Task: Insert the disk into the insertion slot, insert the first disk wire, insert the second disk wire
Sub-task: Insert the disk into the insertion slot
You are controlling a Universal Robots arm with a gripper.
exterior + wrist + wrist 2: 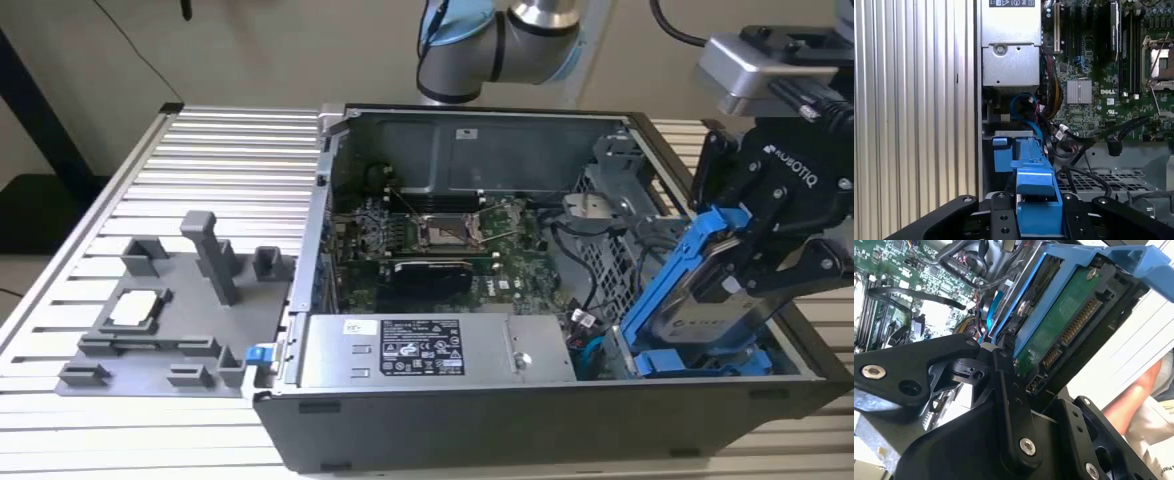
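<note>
Hand (765,268) clamped on white-labelled disk (701,312) in blue carrier (711,228), tilted over the insertion slot (1009,133)

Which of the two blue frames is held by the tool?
The tilted frame with the disk, gripped by the tool; the other frame lies low in the case.

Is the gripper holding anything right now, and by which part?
Yes: the black gripper clamps the silver disk in its blue plastic carrier by the raised upper end.
</note>
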